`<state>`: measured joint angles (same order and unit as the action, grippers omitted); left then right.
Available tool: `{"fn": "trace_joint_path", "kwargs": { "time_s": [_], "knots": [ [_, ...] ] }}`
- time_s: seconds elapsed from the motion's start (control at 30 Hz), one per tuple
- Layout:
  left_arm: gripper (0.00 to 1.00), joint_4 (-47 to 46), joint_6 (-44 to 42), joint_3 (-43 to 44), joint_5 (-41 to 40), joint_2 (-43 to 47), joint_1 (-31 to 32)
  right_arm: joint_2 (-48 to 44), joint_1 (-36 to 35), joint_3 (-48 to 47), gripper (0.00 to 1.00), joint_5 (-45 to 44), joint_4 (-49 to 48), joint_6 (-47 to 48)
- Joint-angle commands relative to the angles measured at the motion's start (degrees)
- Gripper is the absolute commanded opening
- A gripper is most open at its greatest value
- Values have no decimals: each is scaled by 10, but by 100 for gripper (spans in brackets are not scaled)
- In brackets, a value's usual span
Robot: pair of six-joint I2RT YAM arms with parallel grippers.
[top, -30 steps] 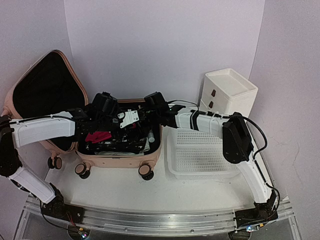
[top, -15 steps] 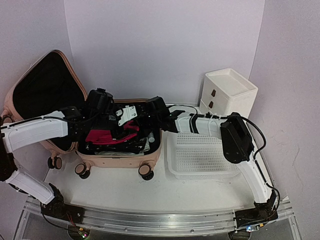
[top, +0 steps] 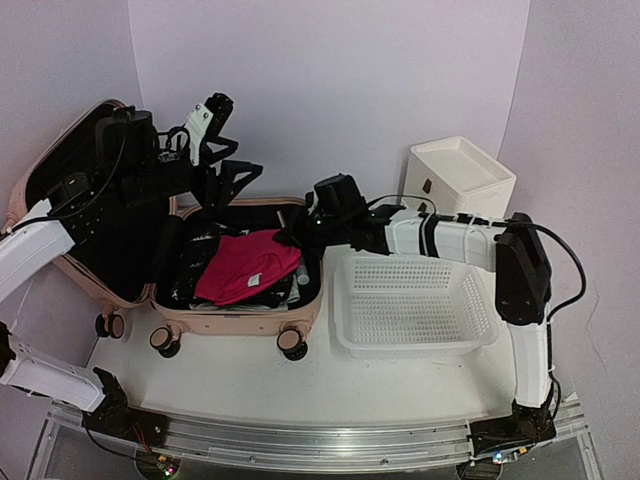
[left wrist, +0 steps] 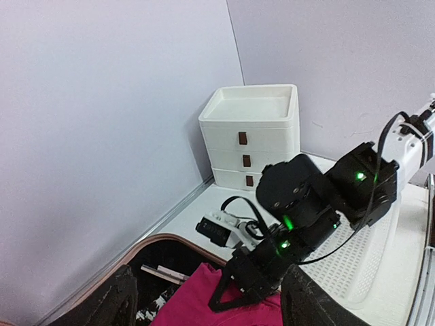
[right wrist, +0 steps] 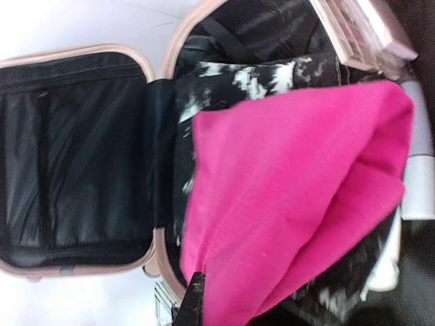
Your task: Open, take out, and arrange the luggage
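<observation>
Right now we are holding our left gripper (top: 235, 162) released above the open luggage (top: 240, 305) at the worktop's (top: 300, 385) left edge, while our right gripper (top: 297, 236) is pinching the pink cloth (top: 245, 265) inside.

Your pale-pink hard-shell luggage (top: 235, 322), open on your left, lid raised, black-lined, packed full, casters toward you

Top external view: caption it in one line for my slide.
Open luggage, right gripper pinching the pink cloth atop its contents, left gripper open above it, white basket beside.
</observation>
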<state>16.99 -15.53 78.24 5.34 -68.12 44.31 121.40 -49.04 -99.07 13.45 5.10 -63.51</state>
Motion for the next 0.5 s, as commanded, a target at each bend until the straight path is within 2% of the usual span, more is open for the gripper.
{"fn": "trace_joint_path", "kwargs": {
  "time_s": [0.0, 0.2, 0.47],
  "knots": [
    [73, 1, 78, 7, -35, 16, 0, -91, 2, 52, 0, -7, 9, 47],
    [73, -7, 53, -36, -99, 16, 0, -166, 8, 131, 0, -18, 40, 46],
    [72, -22, 42, -79, -94, 12, 0, -271, 28, 241, 0, -29, 111, 65]
  ]
}}
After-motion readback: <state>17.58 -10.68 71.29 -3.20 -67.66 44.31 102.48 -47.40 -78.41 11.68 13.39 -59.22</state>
